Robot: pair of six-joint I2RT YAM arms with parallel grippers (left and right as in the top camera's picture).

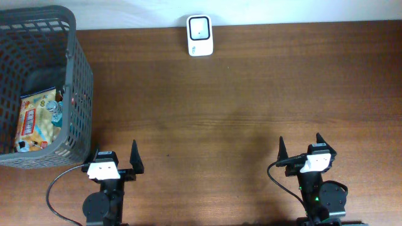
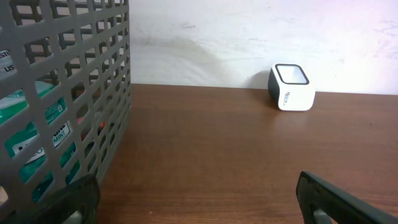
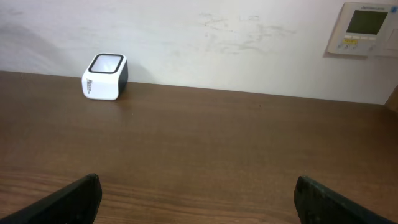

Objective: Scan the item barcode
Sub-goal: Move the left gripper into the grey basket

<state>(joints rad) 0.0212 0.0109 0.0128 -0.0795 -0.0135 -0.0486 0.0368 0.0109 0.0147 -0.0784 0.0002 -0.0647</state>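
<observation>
Jaws on L arm (image 1: 102, 202) & R arm (image 1: 321, 196) wide open, empty; basket (image 1: 79, 81) pack (image 2: 59, 138) reads "MINT"; scanner (image 1: 200, 36) label blurred.

Before me stretches a dark brown wood-grain counter (image 1: 251, 94), running back to a white painted wall (image 3: 217, 43) marked with faint scuffs. High on that wall, off to my right, hangs a beige rectangular control panel (image 3: 367, 28) with a small greenish display.
</observation>
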